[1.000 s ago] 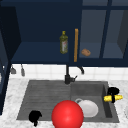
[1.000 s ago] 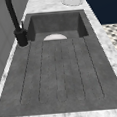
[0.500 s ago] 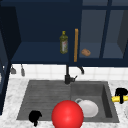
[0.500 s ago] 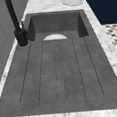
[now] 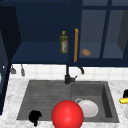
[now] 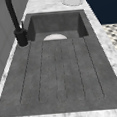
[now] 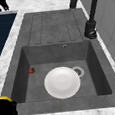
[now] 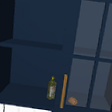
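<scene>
Front view: right hand point(image 5: 125, 94) sits at the picture's right edge, over the marble desk point(image 5: 117, 86) just past the sink's right rim. A yellow object point(image 5: 123, 100) lies directly under the black of the hand and touches it; what the object is cannot be told. Whether the fingers curl round it cannot be told either, since the frame edge cuts the hand off. Right side view: the same hand point(image 7: 6, 113) fills the lower left corner, with a strip of the yellow object point(image 7: 4, 98) along its top, near the front corner of the sink point(image 7: 60, 106).

Left hand point(image 5: 35, 116) hangs at the front left of the sink, in front of the ribbed draining board point(image 5: 45, 95). Its fingers look bunched and hold nothing; it touches nothing.

A red ball point(image 5: 67, 114) sits large at the front rim, between the two hands, overlapping the white plate point(image 5: 88, 108). The plate point(image 7: 62, 82) lies flat on the basin floor beside the drain point(image 7: 78, 71); a small red item point(image 7: 31, 70) sits by the basin's near wall.

Open room: draining board point(image 6: 60, 69) bare along its whole length. Faucet point(image 5: 68, 75) stands at the back rim, centre. Shelf above holds a bottle point(image 5: 63, 42) and a small brown lump point(image 5: 86, 52), well apart from both hands.
</scene>
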Robot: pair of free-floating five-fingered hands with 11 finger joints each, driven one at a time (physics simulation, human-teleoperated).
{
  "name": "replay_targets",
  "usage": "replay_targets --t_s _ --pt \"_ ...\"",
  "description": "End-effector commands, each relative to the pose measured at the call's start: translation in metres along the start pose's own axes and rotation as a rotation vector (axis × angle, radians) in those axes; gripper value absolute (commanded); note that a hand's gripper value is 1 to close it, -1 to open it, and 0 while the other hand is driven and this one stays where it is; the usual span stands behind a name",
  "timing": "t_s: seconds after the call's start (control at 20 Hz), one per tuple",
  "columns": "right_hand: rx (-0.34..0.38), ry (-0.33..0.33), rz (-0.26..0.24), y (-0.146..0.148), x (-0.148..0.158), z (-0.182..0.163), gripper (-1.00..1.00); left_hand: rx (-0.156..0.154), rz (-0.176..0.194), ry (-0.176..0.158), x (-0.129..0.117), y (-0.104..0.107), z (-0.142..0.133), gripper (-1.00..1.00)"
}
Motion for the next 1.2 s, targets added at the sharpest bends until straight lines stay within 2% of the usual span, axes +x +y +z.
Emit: replay_targets --t_s 0.0,0.35,0.8,1.0,1.15 --pt "-0.026 -0.023 -0.043 0.003 -0.029 0.003 1.00 0.000 0.000 0.000 0.000 0.000 0.000 0.00" --pt "-0.043 -0.057 -0.059 0.041 -0.084 -0.007 1.00 0.000 0.000 0.000 0.000 0.000 0.000 0.00" --pt "-0.080 -0.072 -0.051 0.098 -0.151 -0.023 1.00 0.000 0.000 0.000 0.000 0.000 0.000 0.00" --pt "-0.067 -0.062 -0.015 0.119 -0.160 -0.043 1.00 0.000 0.000 0.000 0.000 0.000 0.000 0.00" --pt "0.001 -0.038 -0.064 0.120 -0.164 -0.054 1.00 0.000 0.000 0.000 0.000 0.000 0.000 0.00"
